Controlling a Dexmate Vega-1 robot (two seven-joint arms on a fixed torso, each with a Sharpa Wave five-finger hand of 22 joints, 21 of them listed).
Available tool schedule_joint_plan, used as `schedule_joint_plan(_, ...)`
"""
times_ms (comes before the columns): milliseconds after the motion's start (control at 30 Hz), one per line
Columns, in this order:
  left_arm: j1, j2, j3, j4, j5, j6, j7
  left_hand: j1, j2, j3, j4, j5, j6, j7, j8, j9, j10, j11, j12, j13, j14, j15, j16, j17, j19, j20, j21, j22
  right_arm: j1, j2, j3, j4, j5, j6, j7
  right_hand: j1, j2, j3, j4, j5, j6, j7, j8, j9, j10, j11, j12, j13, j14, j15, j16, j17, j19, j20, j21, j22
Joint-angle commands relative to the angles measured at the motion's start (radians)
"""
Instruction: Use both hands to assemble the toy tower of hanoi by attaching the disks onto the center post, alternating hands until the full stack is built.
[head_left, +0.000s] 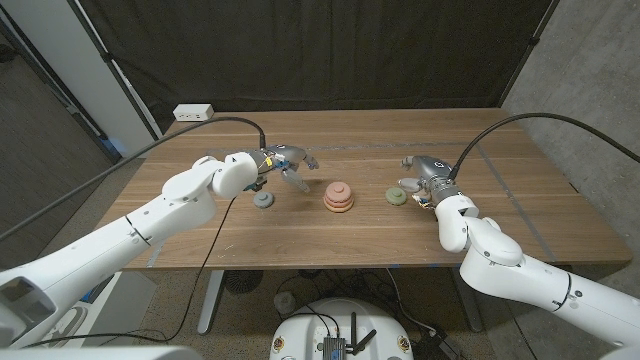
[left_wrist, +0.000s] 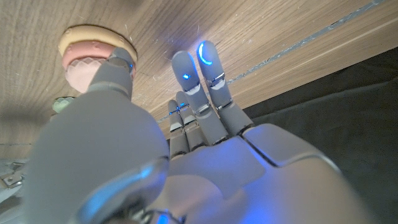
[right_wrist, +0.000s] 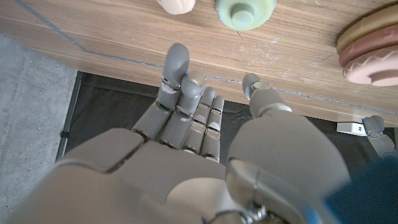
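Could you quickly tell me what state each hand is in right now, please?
Left hand: open, fingers apart, holding nothing, above the table near the stack.
Right hand: open, fingers extended, holding nothing, beside the green disk.

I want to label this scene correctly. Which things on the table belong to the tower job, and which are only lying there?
Belonging to the job:
- partly built stack on the post
- grey-green disk near the left hand
- light green disk near the right hand
- cream disk beside the light green one

Only lying there:
- white power strip at the table's far corner
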Motion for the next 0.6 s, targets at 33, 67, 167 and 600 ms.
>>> schedule_joint_plan(33, 0.103, 0.036, -0.06, -0.048, -0.042, 0.076, 0.128, 0.001, 0.01, 0.004, -0.002, 0.002, 0.025, 0.0, 0.009, 0.0, 0.02, -0.004, 0.009, 0.001, 0.009, -0.053, 0.009, 0.002, 0.01, -0.128, 0.003, 0.002, -0.005, 0.006, 0.016, 0.016, -0.013, 0.034, 0.015, -0.002, -0.002, 0.003, -0.001, 0.002, -0.008, 0.001, -0.002, 0.001, 0.004, 0.003, 0.0, -0.001, -0.007, -0.067, -0.002, 0.001, 0.002, -0.102, 0.001, 0.003)
schedule_joint_plan(67, 0.112, 0.039, -0.066, -0.052, -0.049, 0.081, 0.135, 0.001, 0.01, 0.004, -0.002, 0.002, 0.025, 0.0, 0.009, 0.0, 0.021, -0.003, 0.009, 0.001, 0.01, -0.053, 0.009, 0.003, 0.01, -0.128, 0.003, 0.002, -0.007, 0.009, 0.018, 0.018, -0.013, 0.035, 0.013, -0.002, -0.002, 0.003, -0.001, 0.002, -0.008, 0.0, -0.002, 0.0, 0.004, 0.003, 0.0, -0.001, -0.008, -0.067, -0.002, 0.0, 0.004, -0.102, 0.003, 0.005)
schedule_joint_plan(167, 0.127, 0.047, -0.075, -0.059, -0.061, 0.092, 0.153, 0.001, 0.012, 0.005, -0.002, 0.002, 0.028, -0.002, 0.009, 0.0, 0.03, -0.006, 0.012, 0.0, 0.01, -0.053, 0.01, 0.003, 0.011, -0.129, 0.003, 0.002, -0.014, 0.013, 0.027, 0.022, -0.011, 0.042, 0.008, -0.003, -0.001, 0.003, -0.001, 0.002, -0.007, -0.001, -0.002, 0.0, 0.006, 0.001, 0.001, 0.0, -0.006, -0.067, -0.001, 0.002, 0.003, -0.102, 0.001, 0.004)
schedule_joint_plan(600, 0.219, 0.067, -0.109, -0.084, -0.056, 0.187, 0.291, 0.003, 0.017, 0.008, -0.002, 0.003, 0.041, -0.01, 0.009, -0.001, 0.034, -0.015, 0.007, -0.004, 0.011, -0.054, 0.013, 0.002, 0.009, -0.128, 0.001, 0.0, -0.03, 0.042, 0.064, 0.048, 0.022, 0.104, -0.018, -0.008, -0.003, 0.003, 0.0, 0.001, 0.002, -0.006, 0.001, 0.003, 0.0, 0.006, -0.001, 0.0, -0.005, -0.066, 0.003, 0.006, -0.001, -0.102, 0.0, 0.003)
